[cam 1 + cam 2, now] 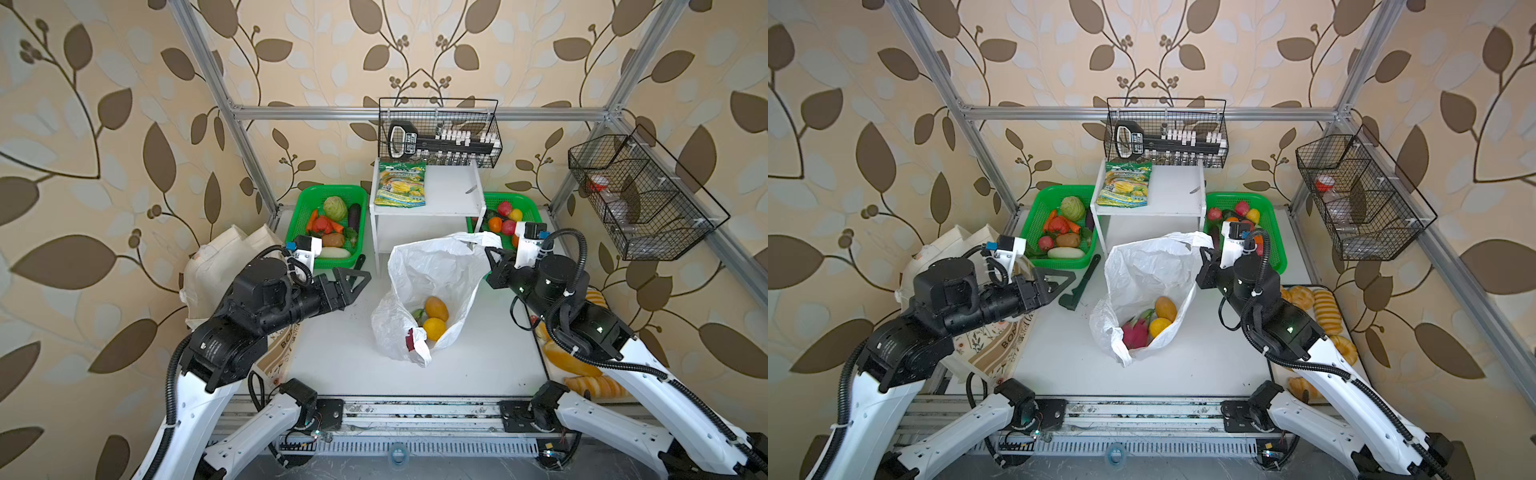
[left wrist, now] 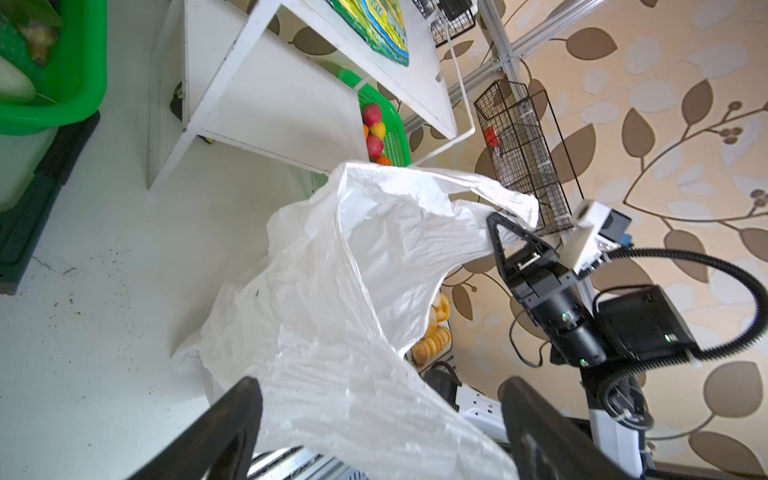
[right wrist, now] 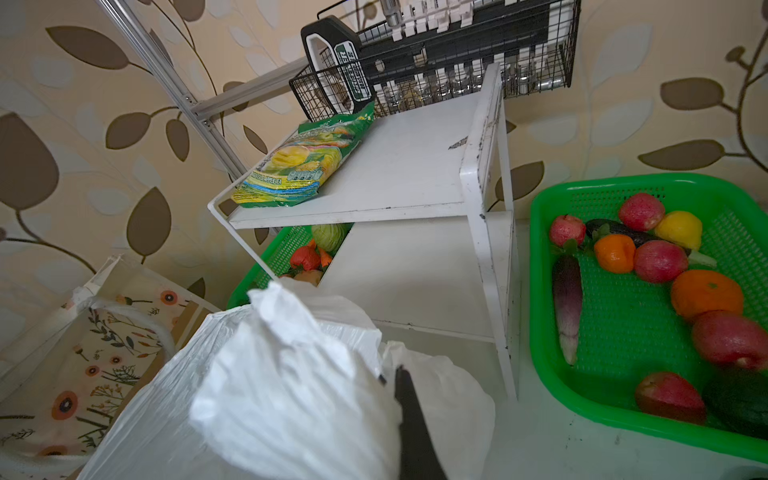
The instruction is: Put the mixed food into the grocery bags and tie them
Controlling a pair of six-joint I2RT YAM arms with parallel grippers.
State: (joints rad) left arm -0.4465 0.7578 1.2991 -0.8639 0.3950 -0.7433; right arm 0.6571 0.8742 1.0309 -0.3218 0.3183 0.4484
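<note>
Two hands attend the white plastic carrier bag (image 1: 432, 270) mid-desk (image 1: 340, 353): left hand (image 1: 352, 281) gapes empty near it, right hand (image 1: 494, 255) pinches one handle (image 1: 478, 239). Yellow-orange toy fruits (image 1: 436, 309) lie inside. Tying looks next, so the left hand must catch the other handle.

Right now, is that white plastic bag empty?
No, two yellow-orange toy fruits and a pink dragon fruit lie inside the plastic bag.
</note>
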